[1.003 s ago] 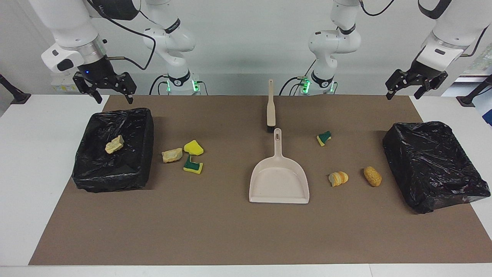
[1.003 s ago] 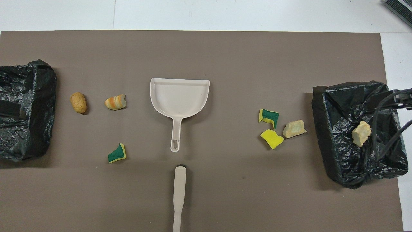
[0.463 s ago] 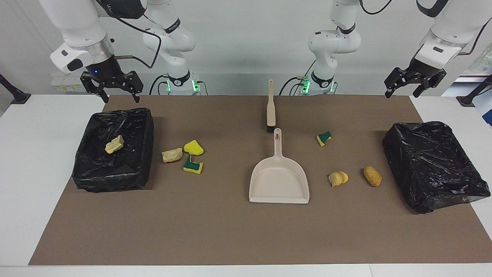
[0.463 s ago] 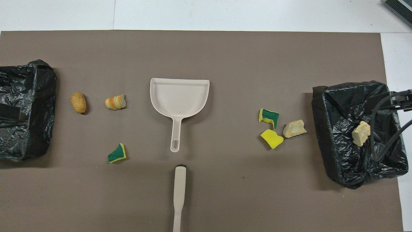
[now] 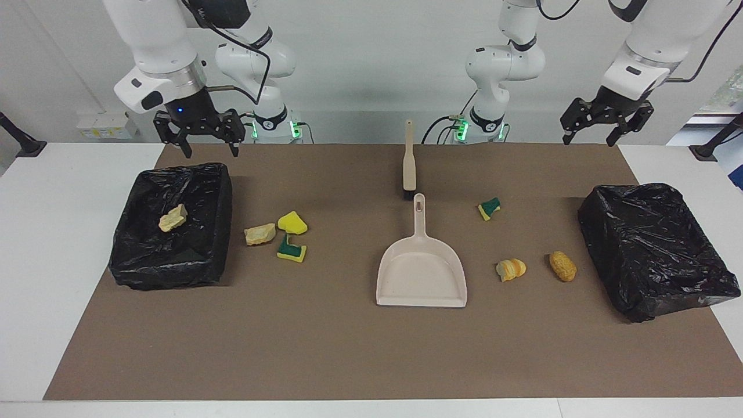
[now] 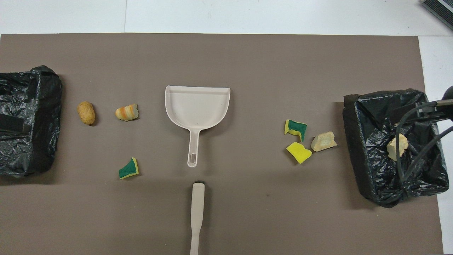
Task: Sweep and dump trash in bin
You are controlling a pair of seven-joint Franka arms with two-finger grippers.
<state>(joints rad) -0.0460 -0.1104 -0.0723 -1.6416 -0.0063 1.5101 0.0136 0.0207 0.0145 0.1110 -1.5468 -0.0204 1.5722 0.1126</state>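
While both grippers hang empty with fingers spread, the next move turns on the tools mid-table.

Right gripper [image 5: 211, 152]: up over the black bag-lined bin at the right arm's end [image 5: 215, 174]. One pale tan foam chunk [image 5: 173, 218] already lies in that bin.

Beside that bin, on the brown mat [image 5: 348, 348], there's a tight cluster: tan foam scrap [image 5: 259, 234], yellow sponge wedge [image 5: 292, 223], and green-and-yellow sponge piece [image 5: 291, 248] slightly farther from the robots.

Beige hand brush [image 5: 409, 159]: long axis runs straight toward and away from the robots, handle end nearer them. Its dark bristle head sits just short of the beige plastic dustpan's [image 5: 422, 273] handle tip. The pan lies on the same line, mouth pointing away from the robots.

Toward the left arm's end: small green-topped sponge scrap [image 5: 489, 208], then the orange-striped bread-like lump [image 5: 511, 269] and brown oval lump [image 5: 562, 266], both beside the pan and farther out.

Second black bag-lined bin [image 5: 656, 249] is at the left arm's end; I see no trash in it.

Left gripper [image 5: 587, 139]: up near that bin.

My read: brush and pan are central, neither arm clearly nearer. Both handles run lengthwise, so fingers should close across them.
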